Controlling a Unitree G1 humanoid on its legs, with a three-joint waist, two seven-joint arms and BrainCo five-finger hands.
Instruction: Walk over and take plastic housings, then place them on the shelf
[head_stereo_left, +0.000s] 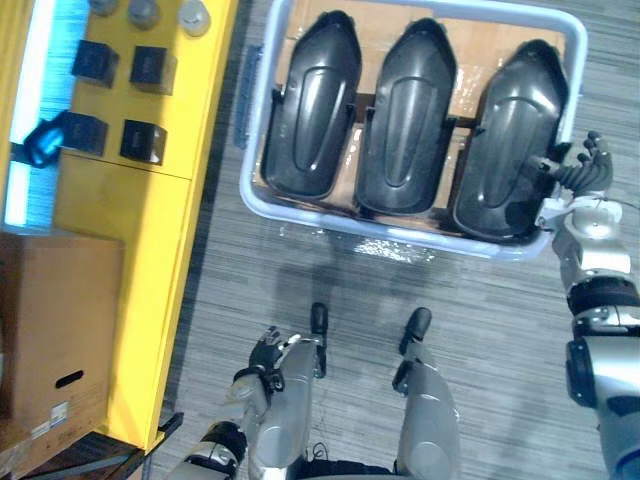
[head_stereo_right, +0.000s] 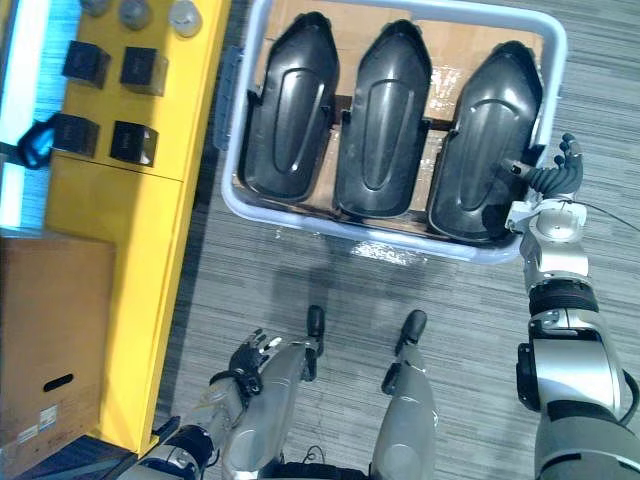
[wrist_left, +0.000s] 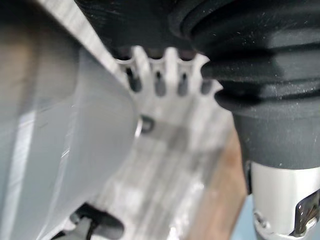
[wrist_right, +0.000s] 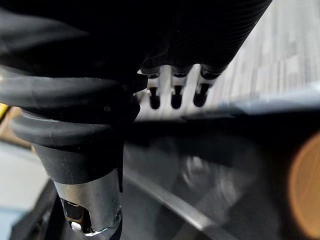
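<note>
Three black housings (head_stereo_left: 405, 110) sit packed side by side in the pale bin (head_stereo_left: 246, 175), with only thin gaps between them and the bin's rim walling them round, while bare floor (head_stereo_left: 500, 320) lies open in front of the bin and in a strip beside the yellow shelf (head_stereo_left: 150, 220).

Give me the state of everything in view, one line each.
Bin: on the floor, holding three housings.
Plastic housings: lying side by side in the bin, none lifted.
Right hand: open, at the bin's right rim.
Left hand: open, hanging low, holding nothing.
Yellow shelf: no housings on it.
</note>
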